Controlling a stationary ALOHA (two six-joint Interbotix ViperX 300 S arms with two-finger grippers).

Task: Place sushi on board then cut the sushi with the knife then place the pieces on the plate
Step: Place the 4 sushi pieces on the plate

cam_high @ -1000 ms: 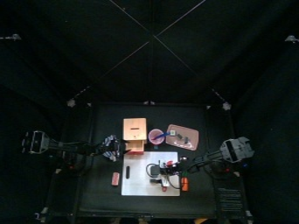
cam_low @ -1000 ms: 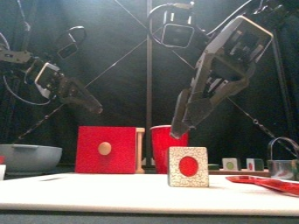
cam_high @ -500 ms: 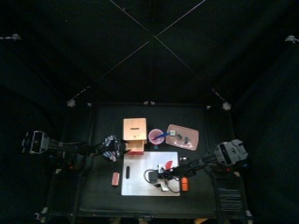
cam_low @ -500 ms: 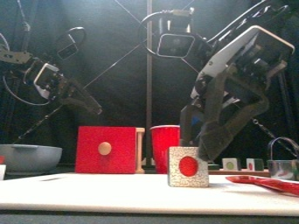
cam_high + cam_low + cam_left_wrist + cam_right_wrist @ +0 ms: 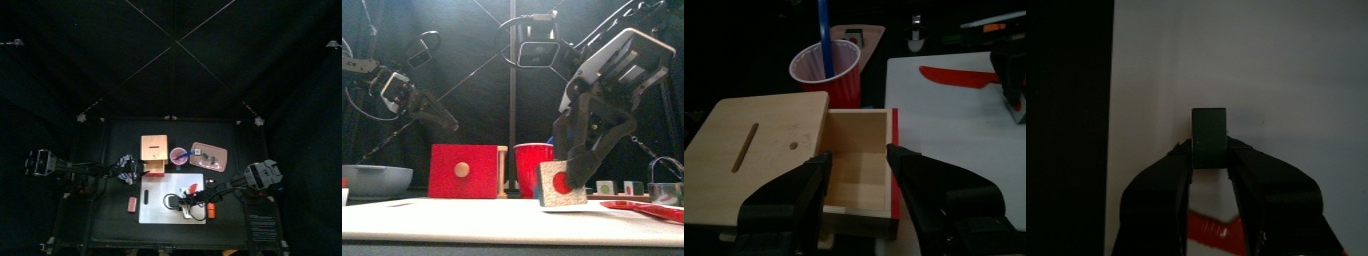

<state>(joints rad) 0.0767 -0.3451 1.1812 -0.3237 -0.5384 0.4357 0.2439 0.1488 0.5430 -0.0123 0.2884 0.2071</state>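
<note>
- Found the white cutting board (image 5: 158,212) at the table's front middle in the top view, under the right arm's reach.
- Noted the pale wooden box (image 5: 155,150) behind the board. Made out its drawer (image 5: 858,175) standing open through the left wrist view, with the left gripper (image 5: 858,156) just above it and its fingers spread wide.
- Saw the pink tray (image 5: 218,160) right of the box and the red cup (image 5: 533,160) between them, with a blue rod (image 5: 822,30) upright inside.
- Spotted a red toy knife (image 5: 958,72) flat on the board.
- Caught the sushi piece (image 5: 556,186) tilted low over the board in the front view, red centre toward the camera. Could not tell whether it touched the board.
- Met it in the right wrist view as a dark block pinched between the fingers of the right gripper (image 5: 1211,148), one end jutting past their tips.
</note>
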